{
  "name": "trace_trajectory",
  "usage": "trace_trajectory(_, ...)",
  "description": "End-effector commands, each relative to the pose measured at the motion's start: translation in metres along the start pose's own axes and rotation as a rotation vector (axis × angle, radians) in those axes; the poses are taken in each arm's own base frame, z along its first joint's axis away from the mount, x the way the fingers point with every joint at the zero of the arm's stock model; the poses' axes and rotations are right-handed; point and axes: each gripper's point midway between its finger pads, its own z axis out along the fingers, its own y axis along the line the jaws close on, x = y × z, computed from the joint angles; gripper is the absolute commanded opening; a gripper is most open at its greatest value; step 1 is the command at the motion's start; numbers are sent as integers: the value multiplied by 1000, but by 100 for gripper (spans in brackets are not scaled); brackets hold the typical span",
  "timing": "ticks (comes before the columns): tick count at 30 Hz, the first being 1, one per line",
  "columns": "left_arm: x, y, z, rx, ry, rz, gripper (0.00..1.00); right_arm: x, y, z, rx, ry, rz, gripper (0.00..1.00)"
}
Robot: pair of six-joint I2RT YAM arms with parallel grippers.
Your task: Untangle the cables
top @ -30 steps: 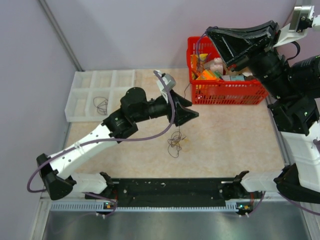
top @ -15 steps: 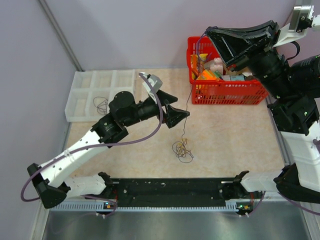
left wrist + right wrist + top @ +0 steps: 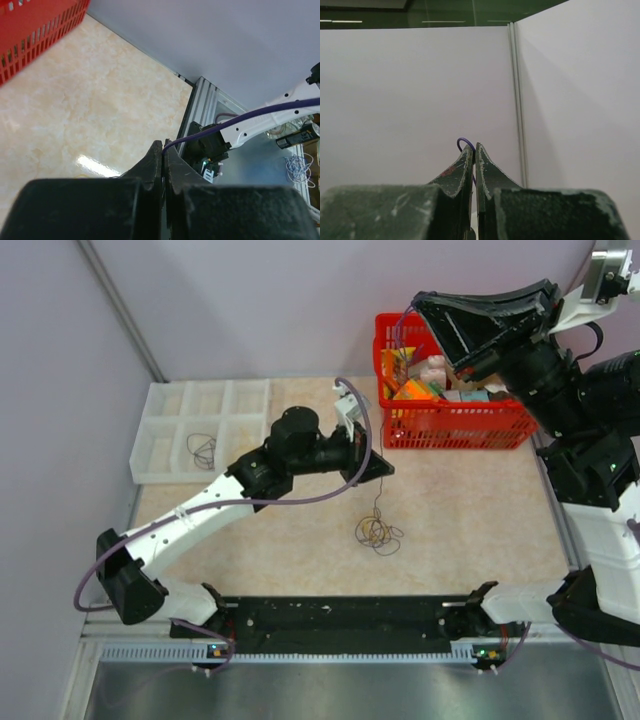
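While its fingers [image 3: 152, 162] are pressing flat against each other, the left claw [image 3: 384, 471] is hanging over the middle of the table [image 3: 480, 530]. It looks clenched on a single thin strand [image 3: 377, 502] that is running straight down from its tip, though the wrist view is not showing the pinched wire itself. That strand is leading into the cables [image 3: 378, 532], which are lying as a small loose tangle of yellowish and dark loops on the tabletop, just nearer the arm bases than the claw.

The right claw [image 3: 420, 304] is also squeezed tight, with a thin cable between its fingers. It is raised over the far right corner and is pointing at a bare wall. Below it a red basket [image 3: 455, 428] of mixed coloured items is standing at the back of the table, close to the right of the left claw. At the far left a white compartment tray [image 3: 150, 435] is holding another loose wire [image 3: 202, 450] in one of its near cells. A thick purple hose [image 3: 330, 495] is looping beside the left wrist.

The back wall [image 3: 260, 310] and a side wall are closing the table behind and to the left. A metal rail [image 3: 562, 530] is bordering the right side, and open tabletop is stretching to the right of the tangle.
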Motion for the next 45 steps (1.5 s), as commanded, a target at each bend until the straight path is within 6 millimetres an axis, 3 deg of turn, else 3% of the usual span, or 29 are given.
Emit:
trace_trajectory(1, -59, -26, -18, -2, -118, 119, 0, -7, 1, -5, 6, -30, -45, 0)
trace_trajectory(4, -106, -52, -36, 19, -222, 218, 0, 9, -20, -14, 99, -9, -99, 0)
trace_trajectory(7, -153, -95, -56, 106, -326, 293, 0, 32, -36, -22, 163, 38, -125, 0)
trace_trajectory(9, -174, -100, -63, 81, -376, 301, 0, 45, -40, -28, 175, 61, -124, 0)
trace_trajectory(10, -182, -91, -64, 20, -399, 288, 0, 52, -42, -30, 182, 72, -125, 0)
trace_trajectory(12, -184, -58, -57, -113, -393, 217, 0, 63, -47, -38, 203, 85, -130, 0)
trace_trajectory(14, -174, -37, -41, -81, -320, 122, 0, 69, -52, -46, 227, 91, -142, 0)
trace_trajectory(17, -181, -64, -41, 111, -281, 58, 0, 78, -55, -53, 238, 108, -152, 0)
trace_trajectory(20, -193, -86, -55, 124, -341, 150, 0, 83, -61, -59, 267, 120, -166, 1)
trace_trajectory(22, -188, -77, -55, 78, -351, 165, 0, 90, -63, -64, 273, 133, -167, 1)
trace_trajectory(25, -164, -45, -38, 16, -268, 92, 0, 112, -67, -75, 293, 181, -150, 2)
trace_trajectory(28, -158, -43, -33, 44, -261, 56, 0, 152, -77, -94, 332, 283, -126, 8)
trace_trajectory(34, -163, -41, -52, -28, -316, 79, 0, 247, -114, -172, 550, 553, -107, 66)
trace_trajectory(35, -163, -41, -54, -32, -320, 76, 0, 267, -115, -186, 558, 615, -102, 70)
trace_trajectory(40, -164, -47, -60, -14, -347, 80, 0, 331, -112, -251, 620, 776, 9, 75)
trace_trajectory(45, -163, -50, -63, -4, -349, 69, 0, 364, -96, -270, 529, 770, 75, 81)
